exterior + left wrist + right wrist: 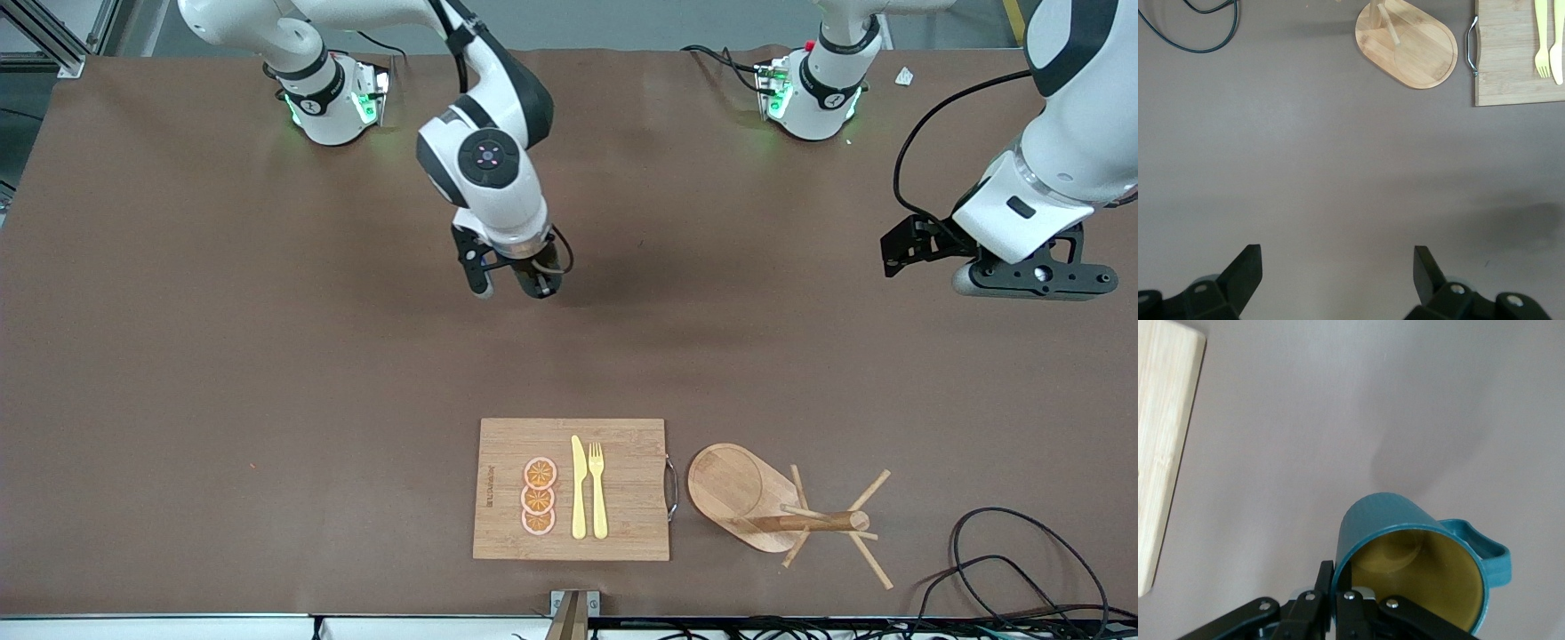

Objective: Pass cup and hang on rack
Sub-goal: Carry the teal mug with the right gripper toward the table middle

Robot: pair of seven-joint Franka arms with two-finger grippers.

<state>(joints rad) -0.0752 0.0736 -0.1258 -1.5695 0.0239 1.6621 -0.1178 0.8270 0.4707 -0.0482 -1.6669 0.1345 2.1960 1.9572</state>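
My right gripper (514, 286) is clamped on the cup (1411, 567): in the right wrist view the fingers (1338, 603) pinch the cup's rim wall, one inside and one outside. The cup is teal, with a yellowish interior and a small side handle sticking out away from my fingers. It is up in the air over bare brown table (267, 356), roughly mid-table. In the front view the cup is mostly hidden by the gripper.

My left gripper (996, 267) is fully released and holds nothing. In the left wrist view both fingertips (1248, 267) stand wide apart over bare table. It hangs above the left arm's end of the table, waiting.

The rack (782, 511) stands on the table near the front camera, toward the left arm's end. It has an oval flat base, a central post and thin angled pegs, with nothing hung on it. Just beside it, toward the right arm's end, is a cutting board (622, 489) with a metal handle (672, 487) facing the rack; they are close, and I can't tell if they touch. On the board are three orange slices (539, 498), a yellow knife (579, 487) and a yellow fork (597, 489) side by side.

A black cable (1005, 551) loops on the table near the rack. The table is brown and matte, with the arm bases along its edge and grey floor past it.
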